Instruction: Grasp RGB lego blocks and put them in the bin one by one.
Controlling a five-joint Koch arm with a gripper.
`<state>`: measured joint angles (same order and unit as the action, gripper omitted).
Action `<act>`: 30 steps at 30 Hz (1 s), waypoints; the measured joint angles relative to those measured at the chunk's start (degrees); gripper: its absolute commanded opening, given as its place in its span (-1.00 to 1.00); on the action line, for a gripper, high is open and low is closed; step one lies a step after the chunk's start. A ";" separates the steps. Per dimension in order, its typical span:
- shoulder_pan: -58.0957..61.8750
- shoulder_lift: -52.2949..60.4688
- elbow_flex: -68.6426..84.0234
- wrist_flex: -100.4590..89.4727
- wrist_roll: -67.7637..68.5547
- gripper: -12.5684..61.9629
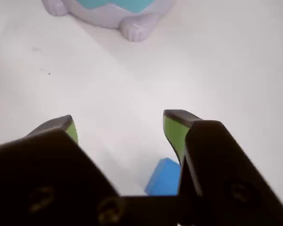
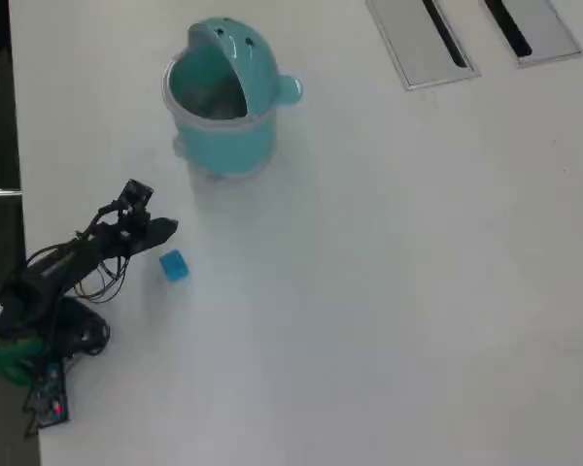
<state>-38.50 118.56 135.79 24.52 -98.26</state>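
The white desk fills almost the whole overhead view. Two flat grey slotted panels sit in it at about 1 o'clock, far from everything else.

The black robot arm lies at about 8 o'clock in the overhead view, reaching toward the middle of the desk.

The teal bin stands at about 11 o'clock in the overhead view. Its whale-shaped lid is tipped back, so the mouth is open, and a round knob sticks out on one side. In the wrist view only its pale feet and a bit of teal show, at 12 o'clock.

The end effector is part open with nothing in its grip. Its two tips have green pads, and bare desk shows between them.

The blue lego block lies on the desk just beside the arm's tip, at its 5 o'clock in the overhead view. In the wrist view it peeks out low, next to the right pad, not between the tips.
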 measured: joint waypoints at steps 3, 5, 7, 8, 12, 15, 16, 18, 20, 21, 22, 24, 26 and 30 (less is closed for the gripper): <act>1.41 0.26 0.18 0.62 -0.79 0.23; 2.29 0.53 0.18 2.46 -1.23 0.23; 3.60 1.14 0.79 4.57 -1.67 0.23; 4.66 1.41 1.23 5.45 -1.67 0.23; 7.38 2.46 2.81 8.17 -2.46 0.23; 8.17 2.55 3.25 9.05 -2.64 0.23; 8.53 2.72 3.60 9.32 -2.81 0.23; 9.14 3.08 4.75 10.20 -2.81 0.25; 9.67 3.60 5.98 10.37 -2.81 0.29; 9.93 3.96 6.68 10.46 -2.81 0.27; 10.20 4.31 7.03 10.63 -2.81 0.27; 10.37 4.57 7.56 11.07 -2.81 0.26; 10.11 4.66 8.70 11.07 -2.81 0.24; 10.46 4.66 9.93 9.84 -2.81 0.20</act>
<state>-28.04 123.22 145.72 34.37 -101.07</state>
